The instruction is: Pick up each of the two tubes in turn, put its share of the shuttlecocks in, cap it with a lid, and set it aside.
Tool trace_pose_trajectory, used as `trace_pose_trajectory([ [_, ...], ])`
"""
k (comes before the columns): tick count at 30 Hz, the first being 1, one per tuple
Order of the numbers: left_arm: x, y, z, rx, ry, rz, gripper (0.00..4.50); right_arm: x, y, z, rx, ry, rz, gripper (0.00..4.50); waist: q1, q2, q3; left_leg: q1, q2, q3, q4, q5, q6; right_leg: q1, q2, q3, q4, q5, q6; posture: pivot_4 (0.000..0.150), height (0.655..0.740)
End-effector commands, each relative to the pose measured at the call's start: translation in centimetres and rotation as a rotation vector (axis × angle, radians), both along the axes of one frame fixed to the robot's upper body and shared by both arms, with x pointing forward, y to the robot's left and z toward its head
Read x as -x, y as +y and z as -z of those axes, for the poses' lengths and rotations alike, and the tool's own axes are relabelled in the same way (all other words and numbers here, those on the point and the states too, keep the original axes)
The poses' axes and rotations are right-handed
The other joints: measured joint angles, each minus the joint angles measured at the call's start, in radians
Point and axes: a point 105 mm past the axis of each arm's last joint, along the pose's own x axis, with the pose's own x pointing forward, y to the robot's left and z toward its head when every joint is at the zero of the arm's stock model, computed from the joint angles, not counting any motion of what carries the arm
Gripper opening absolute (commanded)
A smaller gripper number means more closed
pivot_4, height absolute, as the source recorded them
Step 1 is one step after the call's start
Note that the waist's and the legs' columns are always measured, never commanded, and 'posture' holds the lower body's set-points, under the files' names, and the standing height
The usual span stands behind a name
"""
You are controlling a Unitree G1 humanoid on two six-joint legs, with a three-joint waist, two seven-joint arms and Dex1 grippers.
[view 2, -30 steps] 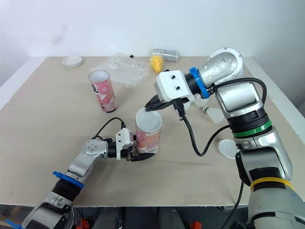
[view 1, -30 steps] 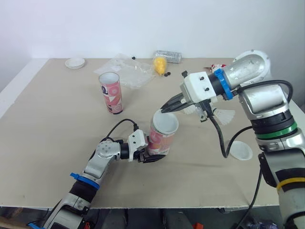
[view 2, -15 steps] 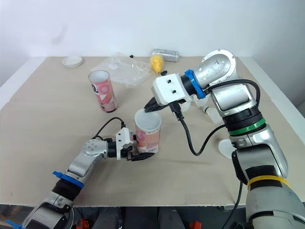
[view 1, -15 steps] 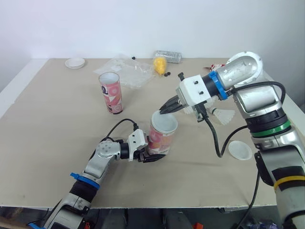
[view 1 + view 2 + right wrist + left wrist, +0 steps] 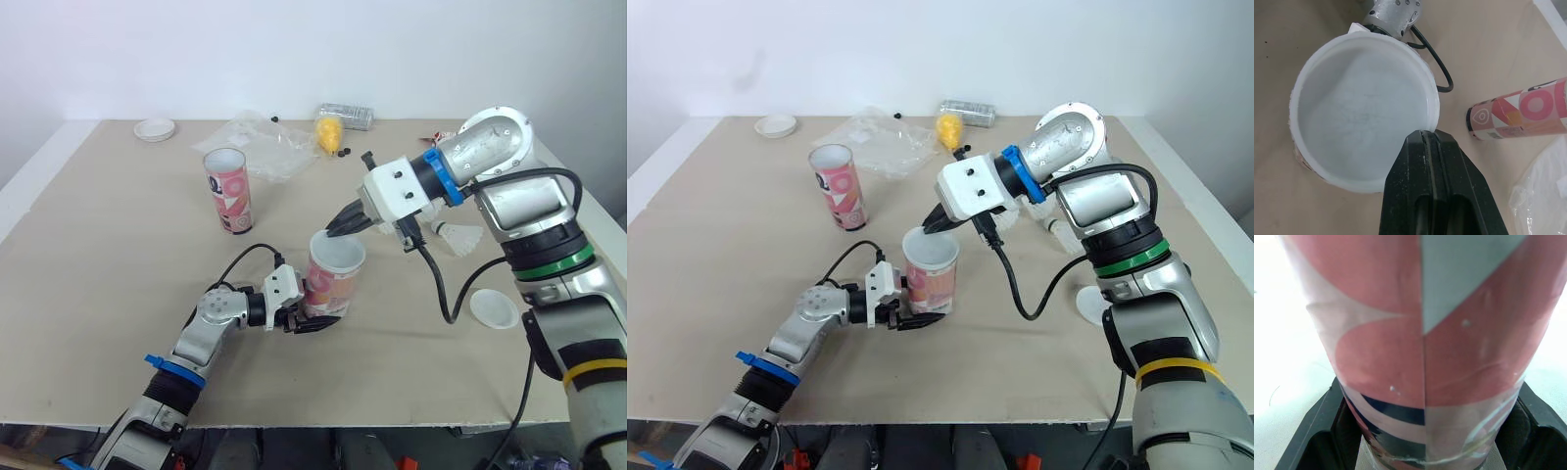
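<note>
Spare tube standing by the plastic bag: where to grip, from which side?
Probably best to grip the spare tube around its mid-wall, approaching level from the robot-facing side. It stands upright, round and narrow, and the plastic bag lies just behind it.

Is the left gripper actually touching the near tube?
Touching: the left wrist view shows both fingers of the left gripper pressed against the sides of the near tube.

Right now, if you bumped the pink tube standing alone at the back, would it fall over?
Probably. The lone tube stands upright and is taller than it is wide, so a push near its rim would likely tip it. Being round, it might then roll across the table.
</note>
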Motion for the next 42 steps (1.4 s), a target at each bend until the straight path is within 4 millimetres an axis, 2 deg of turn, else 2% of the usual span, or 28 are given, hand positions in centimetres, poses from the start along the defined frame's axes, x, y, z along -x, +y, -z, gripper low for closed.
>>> trace_pose_trajectory([
  [1, 0.1, 1.1, 3.5, -0.083, 0.134, -0.059, 3.09, 0.7, 0.0, -1.2, 0.003, -0.040, -0.042, 0.11, 0.000, 0.000, 0.000, 0.000, 0.000, 0.000, 0.000, 0.000, 0.000, 0.000, 0.000, 0.000, 0.000, 0.000, 0.000, 0.150, 0.7400],
  [6, 0.2, 1.1, 3.5, -0.083, 0.136, -0.058, 3.09, 0.6, -0.3, -1.4, 0.010, -0.016, -0.011, 0.11, 0.000, 0.000, 0.000, 0.000, 0.000, 0.000, 0.000, 0.000, 0.000, 0.000, 0.000, 0.000, 0.000, 0.000, 0.000, 0.150, 0.7400],
  [9, 0.1, 1.0, 3.4, -0.081, 0.140, -0.055, 3.09, 0.6, -0.3, -1.8, -0.015, -0.029, -0.009, 0.92, 0.000, 0.000, 0.000, 0.000, 0.000, 0.000, 0.000, 0.000, 0.000, 0.000, 0.000, 0.000, 0.000, 0.000, 0.000, 0.150, 0.7400],
  [10, 0.1, 1.0, 3.4, -0.080, 0.142, -0.055, 3.09, 0.6, -0.3, -2.0, -0.028, -0.025, 0.000, 1.35, 0.000, 0.000, 0.000, 0.000, 0.000, 0.000, 0.000, 0.000, 0.000, 0.000, 0.000, 0.000, 0.000, 0.000, 0.000, 0.150, 0.7400],
  [18, 0.1, 1.1, 3.5, -0.082, 0.148, -0.058, 3.09, 0.7, -0.9, -3.2, -0.086, 0.006, 0.033, 1.35, 0.000, 0.000, 0.000, 0.000, 0.000, 0.000, 0.000, 0.000, 0.000, -0.001, 0.000, 0.000, 0.000, 0.000, 0.000, 0.150, 0.7400],
  [23, 0.3, 1.2, 3.6, -0.085, 0.150, -0.057, 3.09, 0.8, -2.2, -6.5, -0.341, 0.184, 0.134, 1.35, 0.000, 0.000, 0.000, 0.000, 0.000, 0.000, -0.001, 0.000, 0.000, -0.001, 0.000, 0.000, 0.000, 0.000, -0.001, 0.150, 0.7400],
  [27, 0.4, 1.2, 3.7, -0.085, 0.148, -0.056, 3.09, 1.1, -2.4, -7.4, -0.505, 0.349, 0.170, 1.35, 0.000, 0.000, 0.000, 0.000, 0.000, 0.000, -0.002, 0.000, 0.000, -0.001, 0.000, 0.000, 0.000, 0.000, -0.001, 0.150, 0.7400],
  [30, 0.4, 1.1, 3.6, -0.084, 0.147, -0.053, 3.09, 1.6, -2.2, -7.0, -0.535, 0.419, 0.172, 0.57, 0.000, 0.000, 0.000, 0.000, 0.000, 0.000, -0.002, 0.000, 0.000, -0.002, 0.000, 0.000, 0.000, -0.001, -0.001, 0.150, 0.7400],
  [31, 0.4, 1.1, 3.6, -0.084, 0.147, -0.051, 3.09, 1.9, -1.9, -6.3, -0.534, 0.439, 0.179, 0.06, 0.000, 0.000, 0.000, 0.000, 0.000, 0.000, -0.002, 0.000, 0.000, -0.002, 0.000, 0.000, 0.000, -0.001, -0.001, 0.150, 0.7400],
  [34, 0.4, 1.0, 3.6, -0.083, 0.146, -0.048, 3.09, 2.5, -1.2, -4.8, -0.521, 0.489, 0.194, 0.02, 0.000, 0.000, 0.000, -0.001, 0.000, 0.000, -0.002, 0.000, 0.000, -0.002, 0.000, 0.000, 0.000, -0.001, -0.001, 0.150, 0.7400],
  [42, 0.4, 0.9, 3.5, -0.083, 0.146, -0.049, 3.09, 2.6, -0.4, -1.1, -0.365, 0.454, 0.232, 0.02, 0.000, 0.000, 0.000, -0.001, 0.000, 0.000, -0.002, 0.000, 0.000, -0.002, 0.000, 0.000, 0.000, -0.001, -0.001, 0.150, 0.7400],
])
